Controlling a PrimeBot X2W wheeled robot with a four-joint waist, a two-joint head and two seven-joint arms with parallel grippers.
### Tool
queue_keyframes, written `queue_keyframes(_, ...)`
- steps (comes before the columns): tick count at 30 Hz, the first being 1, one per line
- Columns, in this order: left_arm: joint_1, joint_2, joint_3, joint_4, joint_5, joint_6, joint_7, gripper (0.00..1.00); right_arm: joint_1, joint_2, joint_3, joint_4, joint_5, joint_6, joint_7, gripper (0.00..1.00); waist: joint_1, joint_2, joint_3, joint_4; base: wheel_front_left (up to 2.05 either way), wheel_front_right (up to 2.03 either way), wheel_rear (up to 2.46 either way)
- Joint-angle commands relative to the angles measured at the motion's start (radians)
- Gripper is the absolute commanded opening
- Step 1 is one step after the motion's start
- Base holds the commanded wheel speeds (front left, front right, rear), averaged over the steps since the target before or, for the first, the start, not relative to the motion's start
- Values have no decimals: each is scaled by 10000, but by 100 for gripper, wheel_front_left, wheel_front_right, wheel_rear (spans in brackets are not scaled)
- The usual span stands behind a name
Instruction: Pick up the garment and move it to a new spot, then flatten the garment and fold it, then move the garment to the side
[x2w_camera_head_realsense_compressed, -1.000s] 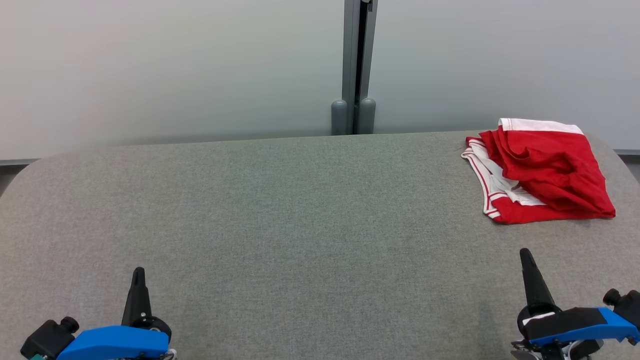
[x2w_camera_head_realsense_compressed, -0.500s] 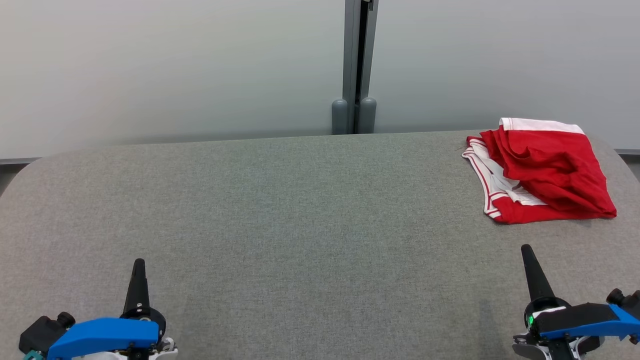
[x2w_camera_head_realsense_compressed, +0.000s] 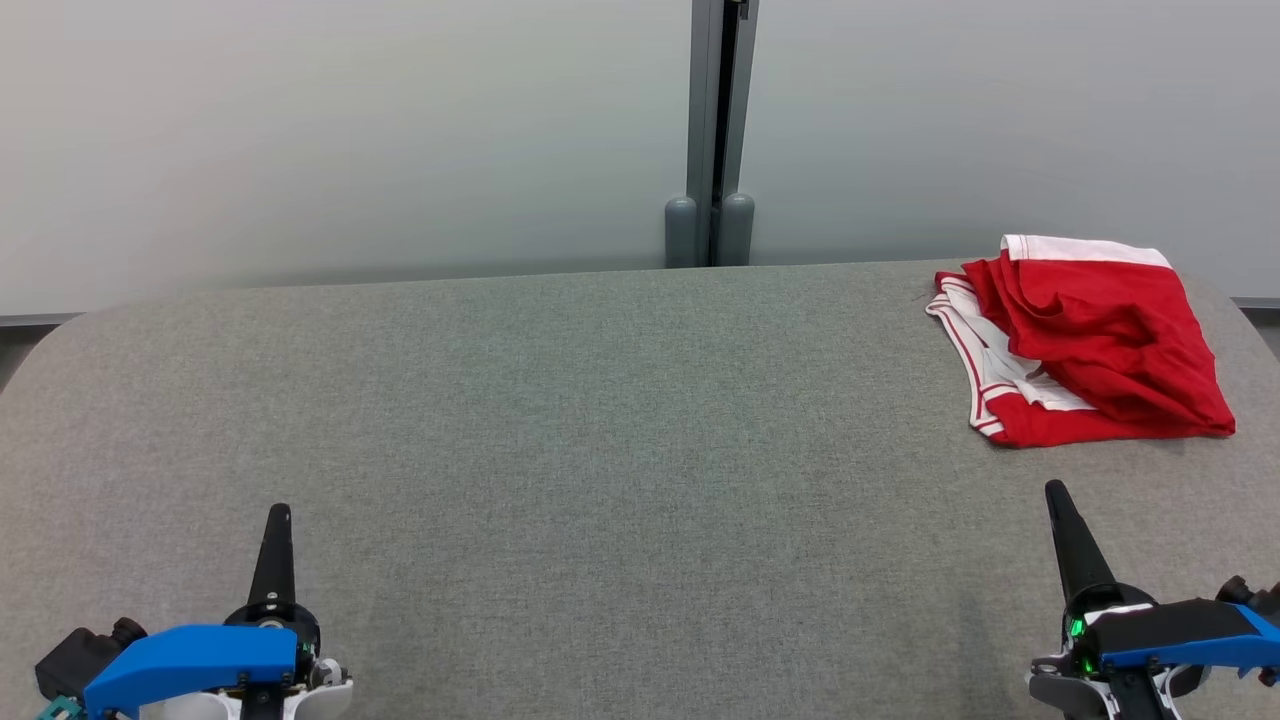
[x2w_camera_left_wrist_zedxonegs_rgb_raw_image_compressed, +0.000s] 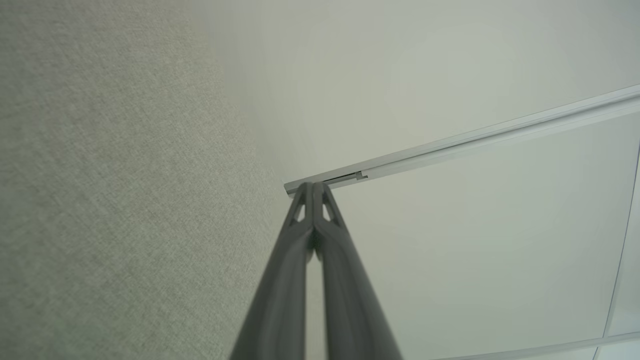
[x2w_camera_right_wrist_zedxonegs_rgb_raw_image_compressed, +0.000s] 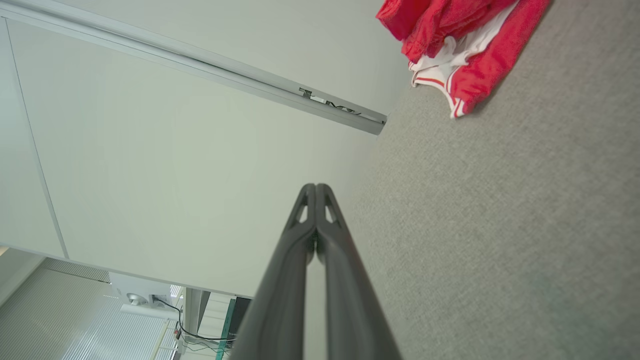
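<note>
Two pairs of long dark fingers point away from the robot over a grey, cloth-covered desk (x2w_camera_head_realsense_compressed: 600, 420). The left fingers (x2w_camera_head_realsense_compressed: 275, 560), at the lower left of the head view, are pressed together into one thin spike with nothing between them. In the left wrist view their tips meet with no gap. The right fingers (x2w_camera_head_realsense_compressed: 1075, 545), at the lower right, are closed the same way and also carry nothing, and their tips touch in the right wrist view. Neither pair touches the cloth.

Behind each pair sits a blue casing (x2w_camera_head_realsense_compressed: 190, 660). A small green light (x2w_camera_head_realsense_compressed: 1078, 630) glows at the base of the right pair.

The garment (x2w_camera_head_realsense_compressed: 1095, 340) is red with a white band along its far edge and white, red-striped trim on its left side. It lies in a loose, rumpled fold on the far right part of the desk, close to the rear edge. It is beyond the right fingers and apart from them, and well away from the left fingers. In the right wrist view it sits in the upper right corner.

Behind the desk stands a pale wall (x2w_camera_head_realsense_compressed: 350, 130) with a grey upright post (x2w_camera_head_realsense_compressed: 712, 120) at its middle.
</note>
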Motion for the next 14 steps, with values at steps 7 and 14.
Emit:
queue_keyframes(7, -299, 55, 92, -108, -693, -68, 191, 0, -233, -47, -78, -91, 684, 3, 195, 0, -1, -1, 8, 7, 0, 0, 0)
queue_keyframes(14, -380, 55, 115, -116, -1297, -84, 331, 0, -252, -48, -116, -96, 1265, 3, 338, 0, -1, -1, 18, 15, 0, 0, 0)
